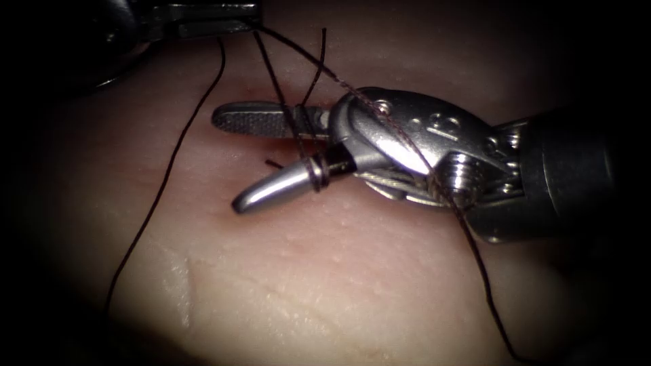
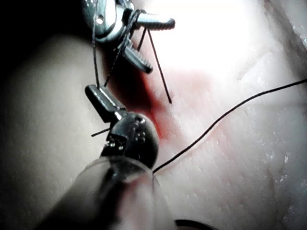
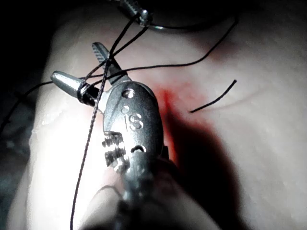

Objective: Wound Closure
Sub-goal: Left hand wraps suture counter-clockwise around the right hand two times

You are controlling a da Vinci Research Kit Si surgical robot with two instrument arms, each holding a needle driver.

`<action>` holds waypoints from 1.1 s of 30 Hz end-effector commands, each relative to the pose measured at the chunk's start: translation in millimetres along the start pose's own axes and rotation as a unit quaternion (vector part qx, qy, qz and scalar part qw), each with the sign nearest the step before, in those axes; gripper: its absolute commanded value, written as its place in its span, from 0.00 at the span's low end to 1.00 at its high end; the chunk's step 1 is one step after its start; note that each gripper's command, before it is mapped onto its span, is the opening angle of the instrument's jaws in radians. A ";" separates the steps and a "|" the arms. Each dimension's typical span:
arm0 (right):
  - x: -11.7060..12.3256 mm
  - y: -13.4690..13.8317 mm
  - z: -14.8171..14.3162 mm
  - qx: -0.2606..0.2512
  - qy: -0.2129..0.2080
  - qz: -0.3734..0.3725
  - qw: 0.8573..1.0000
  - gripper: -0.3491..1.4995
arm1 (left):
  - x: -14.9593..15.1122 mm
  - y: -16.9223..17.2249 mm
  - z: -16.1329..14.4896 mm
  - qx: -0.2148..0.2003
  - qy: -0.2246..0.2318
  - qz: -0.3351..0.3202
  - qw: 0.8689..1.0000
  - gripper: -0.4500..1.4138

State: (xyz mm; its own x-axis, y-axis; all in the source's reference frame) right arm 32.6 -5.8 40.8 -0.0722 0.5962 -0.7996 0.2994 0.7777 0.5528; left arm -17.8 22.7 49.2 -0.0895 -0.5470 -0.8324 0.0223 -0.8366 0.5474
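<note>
While wound: thread (image 1: pixel 319 173) coils round right tool (image 1: pixel 271 159), its jaws spread, clasping nothing
Left tool (image 1: pixel 203 20): pinching thread taut, I judge
Needle: in view by left tool
Cut (image 2: pixel 156 103): under both tools

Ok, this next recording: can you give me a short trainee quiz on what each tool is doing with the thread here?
1. True or false: the right tool has its jaws open, clamping nothing between them.
2. What does the left tool hold in its shut jaws? A) the needle B) the thread C) the tissue
3. Fill in: the thread is wrapped around one ___ of the right tool.

Key: 1 true; 2 B; 3 jaw (the lower one in the endoscope view).
</note>
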 end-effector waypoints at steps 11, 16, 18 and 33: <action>-0.4 -0.3 0.4 0.001 0.008 0.001 1.000 0.52 | -1.0 1.4 1.7 0.001 0.006 0.005 1.000 0.00; 0.3 -0.1 -0.2 0.000 0.026 0.005 1.000 0.51 | -1.6 2.8 1.3 -0.001 0.009 0.016 1.000 0.00; 0.8 0.1 -0.5 0.001 0.034 0.006 0.999 0.50 | -1.7 3.4 1.1 -0.003 0.011 0.016 1.000 0.00; 1.0 1.3 -1.6 -0.016 0.048 0.011 0.999 0.51 | 1.1 2.9 -1.7 0.032 0.072 -0.046 0.996 0.00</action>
State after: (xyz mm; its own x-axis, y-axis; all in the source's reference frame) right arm 30.8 -3.2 40.6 -0.1579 0.6286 -0.7616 0.2687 0.7695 0.5794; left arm -15.6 20.2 49.0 0.0662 -0.4629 -0.8839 -0.0512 -0.8863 0.4603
